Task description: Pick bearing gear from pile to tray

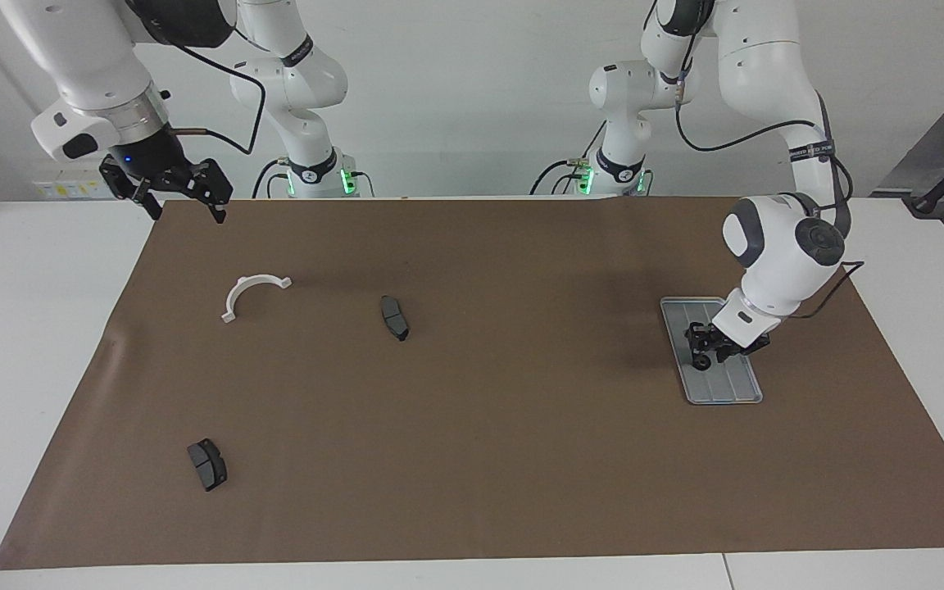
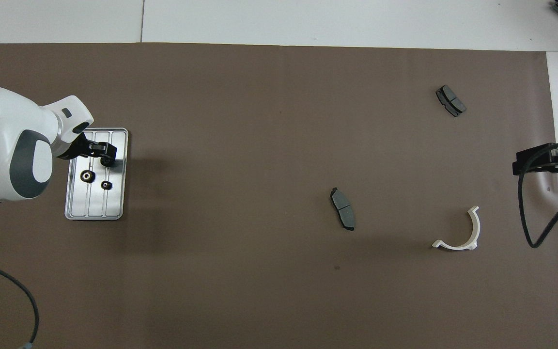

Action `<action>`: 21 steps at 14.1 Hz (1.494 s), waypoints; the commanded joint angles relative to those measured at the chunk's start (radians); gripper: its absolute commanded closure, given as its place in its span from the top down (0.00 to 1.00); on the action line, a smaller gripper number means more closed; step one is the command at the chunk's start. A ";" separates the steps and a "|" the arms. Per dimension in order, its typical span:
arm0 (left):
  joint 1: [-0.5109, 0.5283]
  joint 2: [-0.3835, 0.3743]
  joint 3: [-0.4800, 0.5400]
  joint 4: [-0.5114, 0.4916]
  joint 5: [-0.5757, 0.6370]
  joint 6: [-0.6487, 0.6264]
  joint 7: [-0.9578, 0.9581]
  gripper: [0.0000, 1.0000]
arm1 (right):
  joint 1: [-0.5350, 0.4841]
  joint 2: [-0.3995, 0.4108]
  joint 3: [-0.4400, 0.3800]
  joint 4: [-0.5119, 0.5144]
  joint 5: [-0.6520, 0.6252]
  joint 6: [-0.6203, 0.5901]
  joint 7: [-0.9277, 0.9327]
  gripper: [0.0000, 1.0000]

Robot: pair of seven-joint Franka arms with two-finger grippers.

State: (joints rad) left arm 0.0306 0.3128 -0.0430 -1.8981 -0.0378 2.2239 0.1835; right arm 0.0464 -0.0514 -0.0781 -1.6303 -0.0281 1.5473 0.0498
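Observation:
The silver grooved tray [image 1: 724, 387] [image 2: 96, 206] lies on the brown mat toward the left arm's end. Two small black bearing gears [image 2: 85, 176] [image 2: 106, 184] rest in it. My left gripper [image 1: 705, 346] [image 2: 102, 152] hangs low over the tray's end that is farther from the robots, fingers apart, with a third black gear [image 1: 700, 361] [image 2: 108, 160] at its fingertips on the tray. Whether a finger still touches that gear does not show. My right gripper [image 1: 181, 192] [image 2: 519, 162] waits open and holding nothing, raised over the mat's edge at the right arm's end.
What is left of the pile lies scattered toward the right arm's end: a white half-ring bracket [image 1: 252, 292] [image 2: 460, 232], a black pad [image 1: 394, 318] [image 2: 343, 209] mid-mat, and a second pad [image 1: 207, 465] [image 2: 450, 101] farther from the robots. A black cable [image 2: 538, 213] loops from the right arm above the gripper.

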 commanded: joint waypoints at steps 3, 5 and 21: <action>-0.005 -0.058 -0.005 0.121 -0.013 -0.220 -0.022 0.94 | -0.003 -0.013 0.000 -0.008 0.005 -0.007 -0.022 1.00; -0.006 -0.090 -0.006 0.223 -0.011 -0.393 -0.048 0.94 | -0.003 -0.013 0.001 -0.008 0.005 -0.009 -0.022 1.00; -0.008 -0.409 -0.008 0.277 0.033 -0.656 -0.105 1.00 | -0.003 -0.013 0.001 -0.008 0.005 -0.007 -0.022 1.00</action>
State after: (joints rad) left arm 0.0319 -0.0753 -0.0498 -1.5923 -0.0273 1.5623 0.0865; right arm 0.0464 -0.0518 -0.0781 -1.6303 -0.0281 1.5473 0.0498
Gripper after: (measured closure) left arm 0.000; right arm 0.000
